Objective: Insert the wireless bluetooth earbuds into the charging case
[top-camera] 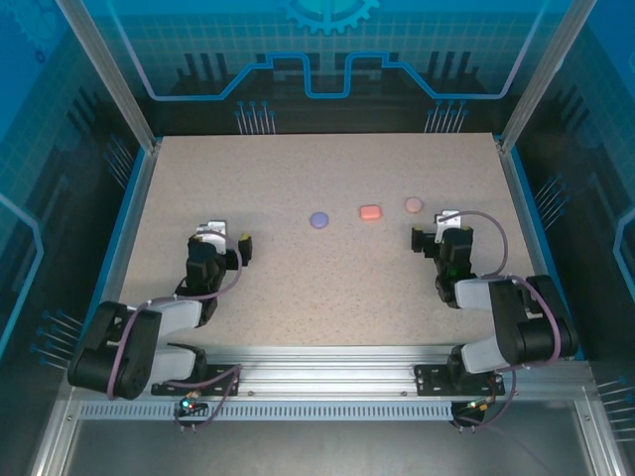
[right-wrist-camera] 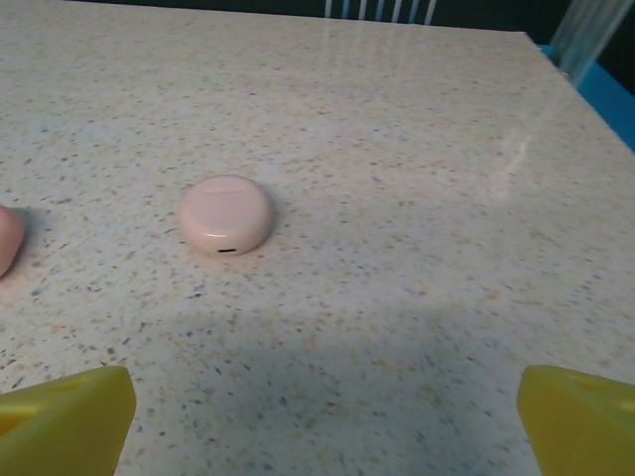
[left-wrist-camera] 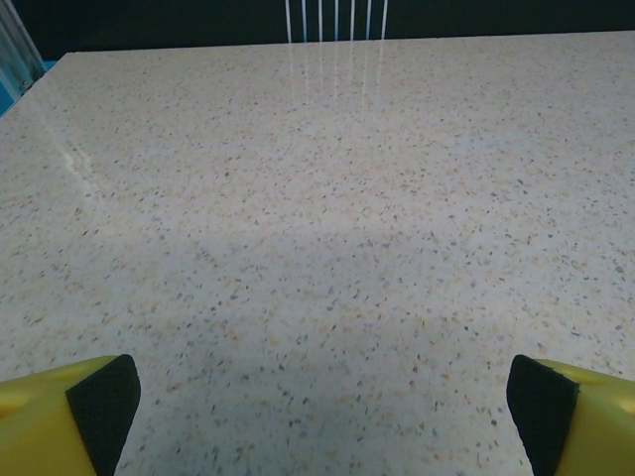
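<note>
Three charging cases lie in a loose row on the speckled table. All three have their lids down, so whatever is inside them is hidden.

The right claw is spread wide and pinches nothing. In its wrist view its two yellow fingers sit at the bottom corners with bare tabletop between them. The pale pink case lies ahead of this claw, a little toward its left finger, near it but not touching. A small dark slot shows on the side of the case that faces the claw. The coral-red case lies farther to that claw's left, and its edge shows at the left border of the right wrist view.

The lavender case is the next one along to the left. It lies ahead of the left claw and off to that claw's right, well apart from it. The left claw is likewise spread wide and empty. Its yellow fingers, each faced with a black pad, sit at the bottom corners of the left wrist view. Bare speckled surface runs ahead of them to the table's far edge.

Both claws point away from the arm bases, toward the far side of the table.
</note>
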